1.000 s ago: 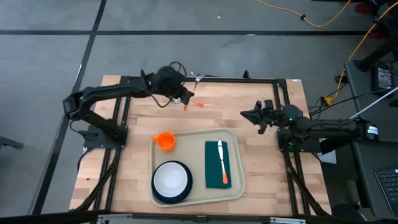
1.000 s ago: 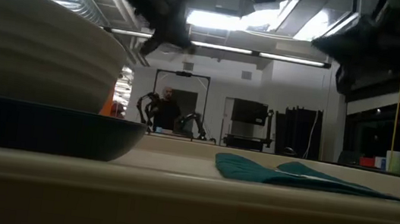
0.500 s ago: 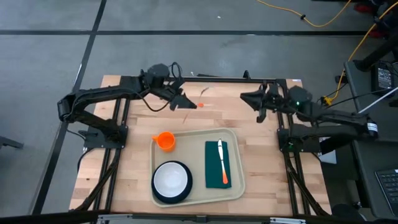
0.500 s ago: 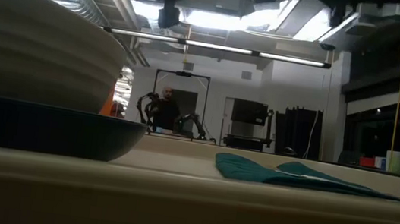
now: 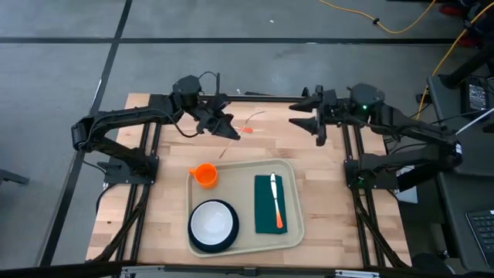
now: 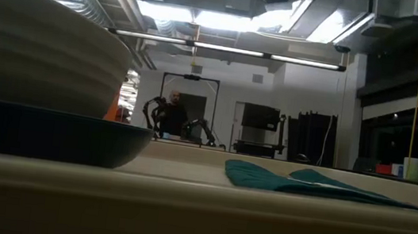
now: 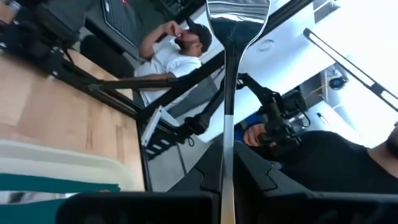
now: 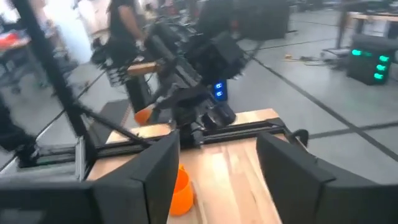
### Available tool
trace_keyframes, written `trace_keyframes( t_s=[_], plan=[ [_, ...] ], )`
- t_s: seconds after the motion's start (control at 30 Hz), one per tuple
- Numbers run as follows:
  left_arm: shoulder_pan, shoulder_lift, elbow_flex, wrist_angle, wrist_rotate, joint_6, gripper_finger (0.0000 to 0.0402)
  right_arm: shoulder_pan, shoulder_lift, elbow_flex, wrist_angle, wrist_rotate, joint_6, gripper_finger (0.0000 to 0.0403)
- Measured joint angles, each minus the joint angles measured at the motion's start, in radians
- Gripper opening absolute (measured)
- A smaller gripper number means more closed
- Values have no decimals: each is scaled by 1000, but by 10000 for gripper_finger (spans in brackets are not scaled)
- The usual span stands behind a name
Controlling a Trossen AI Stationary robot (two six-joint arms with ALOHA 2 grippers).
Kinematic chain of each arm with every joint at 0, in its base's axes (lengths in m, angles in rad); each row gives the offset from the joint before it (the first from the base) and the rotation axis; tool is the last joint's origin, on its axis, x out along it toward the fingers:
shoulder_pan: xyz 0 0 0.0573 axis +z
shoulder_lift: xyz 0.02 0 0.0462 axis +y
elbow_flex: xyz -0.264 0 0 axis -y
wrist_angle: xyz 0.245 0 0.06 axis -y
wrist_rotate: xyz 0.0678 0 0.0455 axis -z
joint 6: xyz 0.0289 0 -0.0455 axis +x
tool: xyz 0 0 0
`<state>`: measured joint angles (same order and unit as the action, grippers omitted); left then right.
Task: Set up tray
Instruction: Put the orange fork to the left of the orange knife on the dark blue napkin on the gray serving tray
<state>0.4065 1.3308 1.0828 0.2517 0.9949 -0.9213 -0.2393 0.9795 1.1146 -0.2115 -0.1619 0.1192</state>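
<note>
Left pincer (image 5: pixel 231 128), clenched on a fork (image 5: pixel 238 131) above the far bench, probably must carry it to the tray (image 5: pixel 297 224) nearby; right pincer (image 5: pixel 307 117) hangs released.

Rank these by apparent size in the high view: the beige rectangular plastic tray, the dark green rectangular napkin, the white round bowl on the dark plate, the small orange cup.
1. Beige rectangular plastic tray, by far the largest.
2. White round bowl and dark green rectangular napkin: too alike in area to rank.
3. Small orange cup, smallest.
</note>
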Motion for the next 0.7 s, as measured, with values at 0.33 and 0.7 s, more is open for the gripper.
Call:
trace_keyframes(
  t_s=[0.33,0.7],
  plan=[
    [-8,0,0,8,48,-62,8,1,118,146,-73,-123,-129,227],
    [-48,44,0,34,47,-97,8,3,186,202,-118,-121,-214,227]
  ],
)
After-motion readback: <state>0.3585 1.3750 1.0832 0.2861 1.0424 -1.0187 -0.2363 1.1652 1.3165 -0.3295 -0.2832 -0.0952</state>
